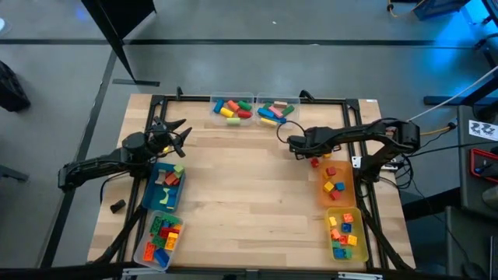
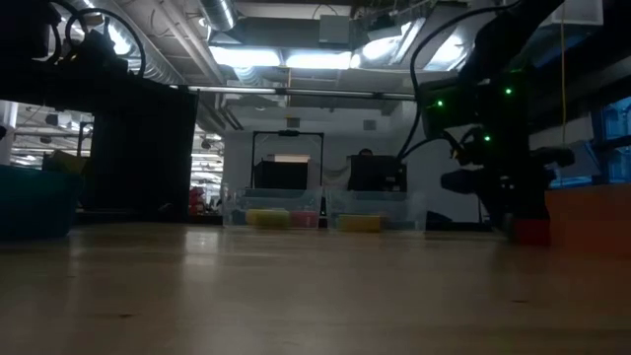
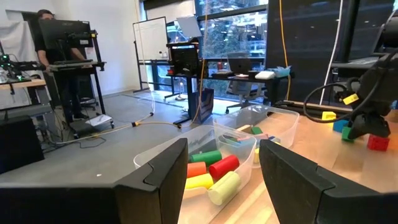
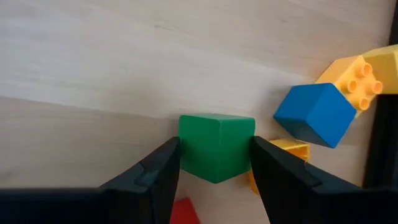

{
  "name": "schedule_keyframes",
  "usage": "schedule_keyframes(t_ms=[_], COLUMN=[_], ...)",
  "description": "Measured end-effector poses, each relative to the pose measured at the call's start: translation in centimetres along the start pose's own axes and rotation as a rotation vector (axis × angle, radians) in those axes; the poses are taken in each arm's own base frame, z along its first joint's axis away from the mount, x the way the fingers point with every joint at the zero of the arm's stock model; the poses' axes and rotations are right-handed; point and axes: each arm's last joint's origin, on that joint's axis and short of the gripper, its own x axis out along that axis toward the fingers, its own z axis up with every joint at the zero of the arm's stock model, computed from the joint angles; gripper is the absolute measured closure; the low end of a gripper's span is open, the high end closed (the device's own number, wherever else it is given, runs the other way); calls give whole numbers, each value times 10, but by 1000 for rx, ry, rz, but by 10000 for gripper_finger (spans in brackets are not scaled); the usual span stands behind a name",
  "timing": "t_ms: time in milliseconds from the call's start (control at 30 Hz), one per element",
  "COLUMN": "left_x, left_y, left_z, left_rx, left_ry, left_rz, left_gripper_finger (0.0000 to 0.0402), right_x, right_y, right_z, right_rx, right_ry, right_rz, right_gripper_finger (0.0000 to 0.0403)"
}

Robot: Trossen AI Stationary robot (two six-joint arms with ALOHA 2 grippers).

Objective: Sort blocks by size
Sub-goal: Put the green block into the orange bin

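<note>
My right gripper (image 4: 216, 149) points steeply down over the right half of the table, near the far clear bins, and is part open around a green block (image 4: 216, 144). Beside that block lie a blue block (image 4: 314, 113), yellow blocks (image 4: 354, 73) and a red block (image 4: 183, 213). From above, my right gripper (image 1: 296, 145) stands just left of loose blocks (image 1: 315, 162) on the wood. My left gripper (image 3: 224, 162) waits open and level at the table's left side (image 1: 180, 132), holding nothing. My right gripper has the green block between its two fingers (image 4: 155, 168), one beside each of two opposite side faces (image 4: 186, 149). The fingers come from above, slanting down. The block sits upright; I cannot tell whether its underside rests on the table.
Two clear bins (image 1: 233, 109) (image 1: 276, 110) with blocks stand at the far edge. An orange bin (image 1: 338, 187) and a yellow bin (image 1: 346, 237) line the right side, a blue bin (image 1: 165, 187) and a clear bin (image 1: 159, 241) the left. Bare wood lies between.
</note>
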Motion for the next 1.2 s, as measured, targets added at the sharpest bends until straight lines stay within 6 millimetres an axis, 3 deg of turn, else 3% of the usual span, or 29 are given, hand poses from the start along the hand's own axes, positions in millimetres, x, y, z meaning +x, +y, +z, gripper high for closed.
schedule_keyframes(t_ms=[267,833,967,1200], left_x=[0,0,0,0], left_y=[0,0,0,0], left_z=[0,0,0,0], left_rx=[0,0,0,0], left_ry=[0,0,0,0], left_rz=[0,0,0,0], left_gripper_finger=[217,217,217,217], right_x=[-2,-13,-15,-32], right_y=[6,16,13,-2], right_z=[2,8,7,6], right_rx=[28,34,30,38], right_ry=[-2,37,47,52], right_rz=[65,147,139,180], right_gripper_finger=[234,398,386,330])
